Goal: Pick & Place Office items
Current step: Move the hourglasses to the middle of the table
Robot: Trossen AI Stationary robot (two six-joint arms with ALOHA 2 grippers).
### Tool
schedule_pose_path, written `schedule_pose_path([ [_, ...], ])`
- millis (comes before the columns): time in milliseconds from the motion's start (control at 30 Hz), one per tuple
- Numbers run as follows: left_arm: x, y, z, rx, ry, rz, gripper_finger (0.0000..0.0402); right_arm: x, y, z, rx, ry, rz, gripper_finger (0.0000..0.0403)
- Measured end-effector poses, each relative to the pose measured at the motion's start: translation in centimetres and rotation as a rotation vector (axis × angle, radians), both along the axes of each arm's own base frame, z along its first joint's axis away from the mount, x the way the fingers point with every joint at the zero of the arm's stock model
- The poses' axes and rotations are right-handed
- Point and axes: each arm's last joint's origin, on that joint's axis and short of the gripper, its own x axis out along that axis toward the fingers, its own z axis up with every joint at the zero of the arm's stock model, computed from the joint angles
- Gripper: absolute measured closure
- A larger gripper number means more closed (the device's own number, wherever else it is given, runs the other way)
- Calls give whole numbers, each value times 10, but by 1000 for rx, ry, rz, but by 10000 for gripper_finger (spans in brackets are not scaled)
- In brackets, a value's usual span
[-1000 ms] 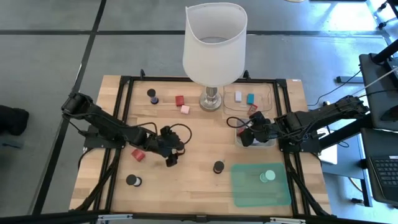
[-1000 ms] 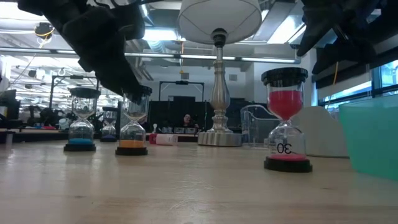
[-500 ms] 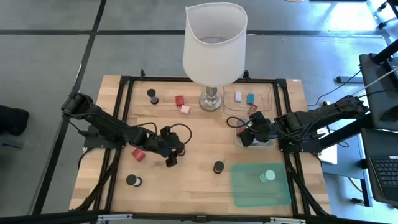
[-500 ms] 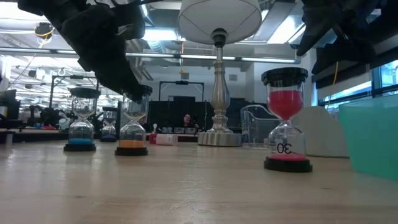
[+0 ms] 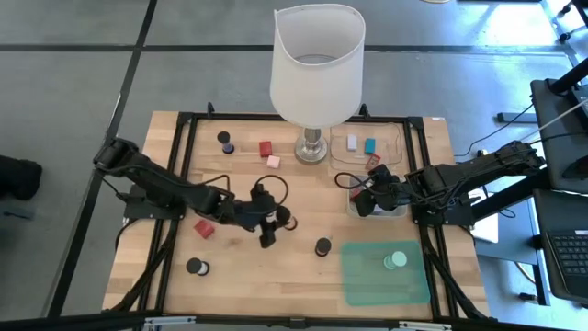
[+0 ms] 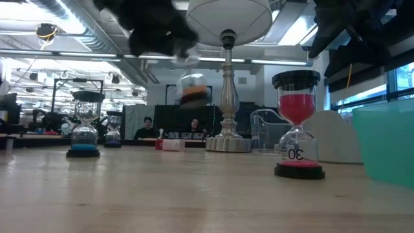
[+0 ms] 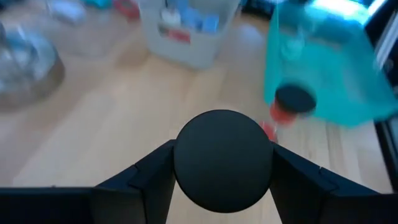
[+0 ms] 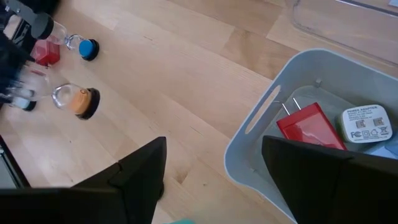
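The left arm is reaching across the table (image 5: 294,276) toward its middle. The left gripper (image 5: 272,230) is clamping the orange sand timer (image 6: 193,90) by its black end cap and is holding it clear of the table, in front of the lamp (image 5: 317,64). A red block (image 5: 204,229) is lying just beside the left arm. The red sand timer (image 6: 297,124) is standing upright on the table near the green tray (image 5: 367,285), which is carrying the mint-green sand timer. The right gripper (image 5: 367,198) is hovering over the grey tray (image 8: 273,118), fingers parted and holding nothing.
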Motion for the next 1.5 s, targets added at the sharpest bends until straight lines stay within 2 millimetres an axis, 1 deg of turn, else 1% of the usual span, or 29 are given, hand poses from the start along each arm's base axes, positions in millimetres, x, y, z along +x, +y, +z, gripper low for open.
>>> schedule_pose_path([
  [67, 11, -2, 5, 41, -9, 11, 188, 0, 0, 0, 0, 0, 0, 136],
  [167, 35, -3, 8, 93, 0, 7, 187, 0, 0, 0, 0, 0, 0, 136],
  [267, 61, 2, 8, 104, 6, 20, 187, 0, 0, 0, 1, -3, 0, 136],
  [400, 87, 9, -4, 70, 53, 6, 186, 0, 0, 0, 1, -5, 0, 136],
  [533, 103, 14, -17, 29, 76, 11, 186, 1, 0, 0, 2, -7, 0, 136],
  [767, 114, 17, -31, 29, 91, 11, 185, 1, 0, 0, 2, -8, 0, 136],
  [867, 116, 16, -39, 26, 107, 13, 185, 1, 0, 1, 4, -13, 0, 136],
  [1033, 120, 15, -40, 14, 78, 15, 185, 1, 0, 1, 5, -15, 0, 136],
  [1267, 121, 15, -47, 4, 97, -1, 185, 2, 0, 1, 7, -21, 0, 136],
  [1500, 122, 15, -46, 26, 84, 9, 185, 2, 1, 1, 7, -21, 0, 136],
])
